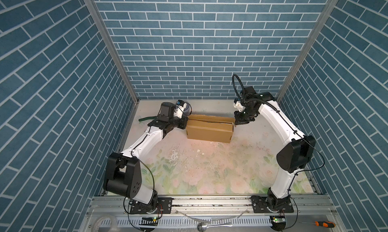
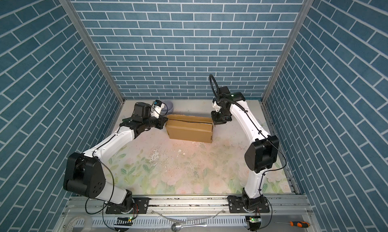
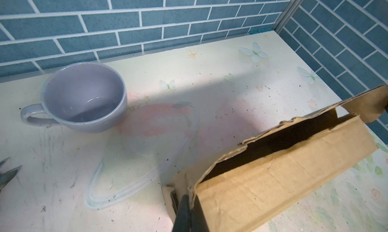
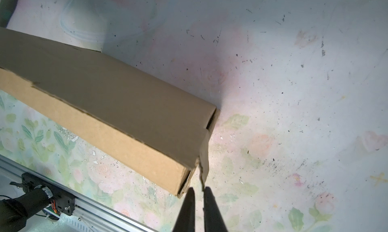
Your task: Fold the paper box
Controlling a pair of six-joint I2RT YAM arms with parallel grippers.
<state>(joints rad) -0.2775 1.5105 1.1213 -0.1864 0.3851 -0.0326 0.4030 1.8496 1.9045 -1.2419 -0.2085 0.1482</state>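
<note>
Bimanual workspace with a floral-printed tabletop [image 1: 210, 170] enclosed by blue brick-patterned walls. The paper box [image 1: 210, 130], a long brown cardboard body, lies near the far edge of the tabletop, roughly midway between left and right, with its long axis running left to right. A dark slit runs along the far edge of its top panel in both top views. In the left wrist view this slit is a gap between the top panel and a ragged-edged far wall.

The left end effector [image 3: 191, 199] meets the left end of the box, its fingers clenched on a cardboard edge there. The right end effector [image 4: 199, 190] meets the right end of the box. Its two dark fingers are drawn close together, and the thin edge of the end flap runs down between their tips, so it appears to be grasping that flap. The flap stands slightly apart from the box body.

A lilac cup [image 3: 84, 96] stands upright on the tabletop at the far left, near the left end of the box but not touching it. Its handle points away from the box. An orange-handled screwdriver [image 1: 324, 224] lies on the near rail, well apart from the box.
</note>
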